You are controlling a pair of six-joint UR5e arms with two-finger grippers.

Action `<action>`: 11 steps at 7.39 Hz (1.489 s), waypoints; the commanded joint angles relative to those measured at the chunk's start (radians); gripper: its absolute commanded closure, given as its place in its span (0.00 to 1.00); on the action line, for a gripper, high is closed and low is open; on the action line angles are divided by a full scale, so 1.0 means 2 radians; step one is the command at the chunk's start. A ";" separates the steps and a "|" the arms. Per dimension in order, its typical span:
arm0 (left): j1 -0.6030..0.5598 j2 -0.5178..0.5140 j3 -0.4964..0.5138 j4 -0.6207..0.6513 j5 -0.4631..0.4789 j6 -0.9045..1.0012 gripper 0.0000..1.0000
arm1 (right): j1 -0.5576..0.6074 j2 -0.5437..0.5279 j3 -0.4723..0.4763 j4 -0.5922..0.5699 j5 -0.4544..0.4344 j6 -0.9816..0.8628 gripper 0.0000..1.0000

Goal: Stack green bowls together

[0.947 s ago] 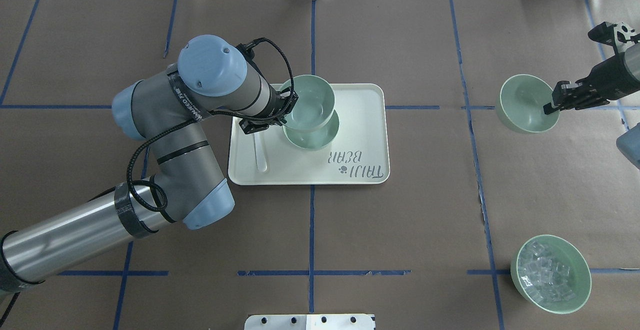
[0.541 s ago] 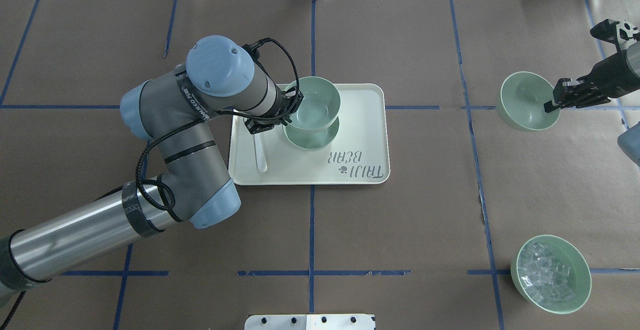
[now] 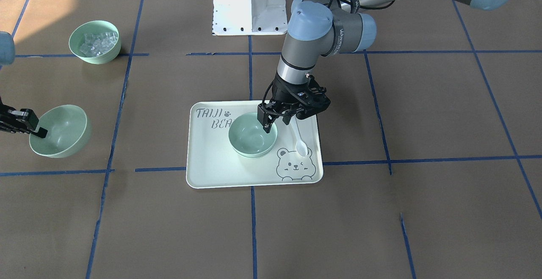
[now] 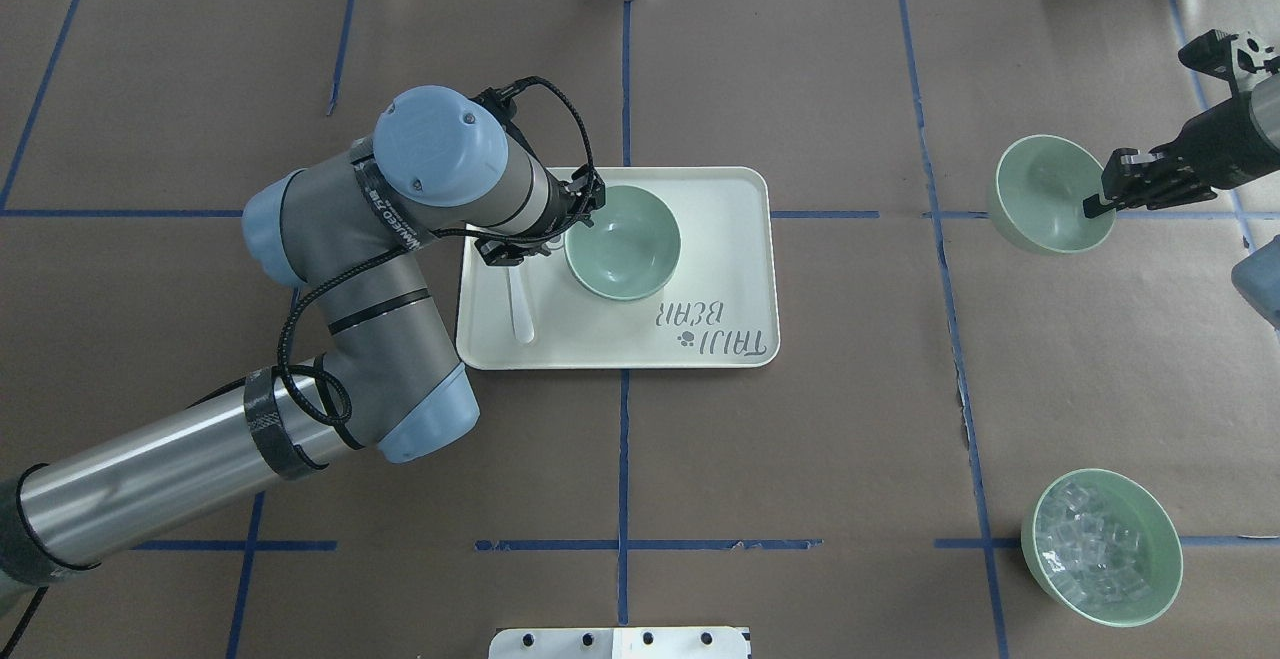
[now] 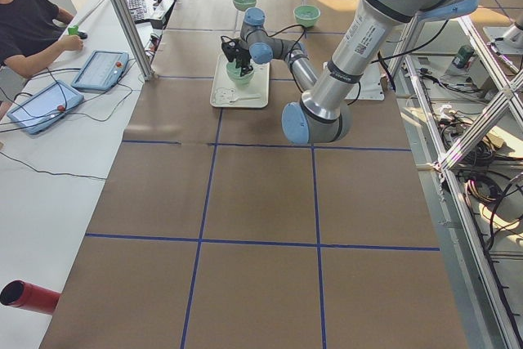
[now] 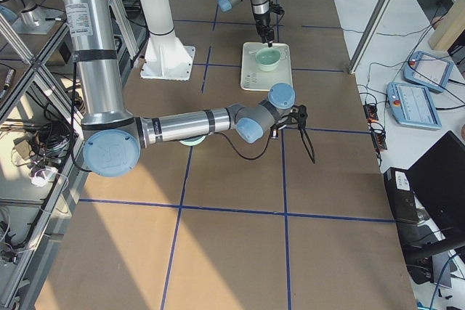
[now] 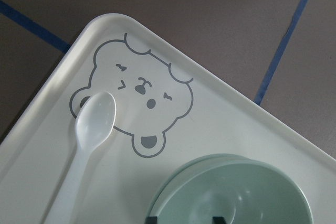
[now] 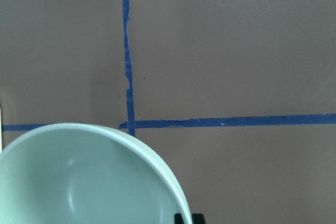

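green bowls (image 3: 252, 141) nested, left tool (image 3: 276, 123) astride rim

White spoon (image 4: 520, 305) lies on tray (image 4: 722, 239); ice bowl (image 4: 1166, 580) apart

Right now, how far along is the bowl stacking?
Done: two green bowls sit nested on the tray, with the left pincer straddling their rim, jaws apart. In hand: the right pincer grips the third green bowl by its rim, well away from the tray. Left: carry that bowl over and nest it on the pair.
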 commanded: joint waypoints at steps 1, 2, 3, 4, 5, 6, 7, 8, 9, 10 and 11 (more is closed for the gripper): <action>-0.023 0.002 -0.009 0.014 -0.013 0.051 0.00 | -0.001 0.032 0.005 0.000 0.001 0.052 1.00; -0.053 0.004 -0.015 0.021 -0.069 0.077 0.00 | -0.006 0.058 0.008 -0.001 0.001 0.090 1.00; -0.072 0.010 -0.034 0.044 -0.094 0.109 0.00 | -0.021 0.075 0.017 -0.001 0.001 0.112 1.00; -0.089 0.022 -0.056 0.067 -0.099 0.140 0.00 | -0.043 0.104 0.020 -0.002 -0.002 0.151 1.00; -0.111 0.033 -0.067 0.087 -0.122 0.173 0.00 | -0.065 0.128 0.021 -0.002 -0.006 0.197 1.00; -0.132 0.035 -0.072 0.119 -0.136 0.223 0.00 | -0.085 0.143 0.021 -0.002 -0.019 0.217 1.00; -0.149 0.051 -0.091 0.143 -0.136 0.269 0.00 | -0.119 0.160 0.021 -0.002 -0.057 0.234 1.00; -0.162 0.062 -0.098 0.159 -0.137 0.307 0.00 | -0.148 0.174 0.021 -0.002 -0.089 0.254 1.00; -0.181 0.075 -0.104 0.169 -0.137 0.359 0.00 | -0.174 0.185 0.021 -0.003 -0.116 0.272 1.00; -0.205 0.089 -0.104 0.171 -0.137 0.404 0.00 | -0.204 0.207 0.021 -0.039 -0.148 0.276 1.00; -0.221 0.100 -0.104 0.171 -0.137 0.435 0.00 | -0.225 0.239 0.019 -0.102 -0.172 0.276 1.00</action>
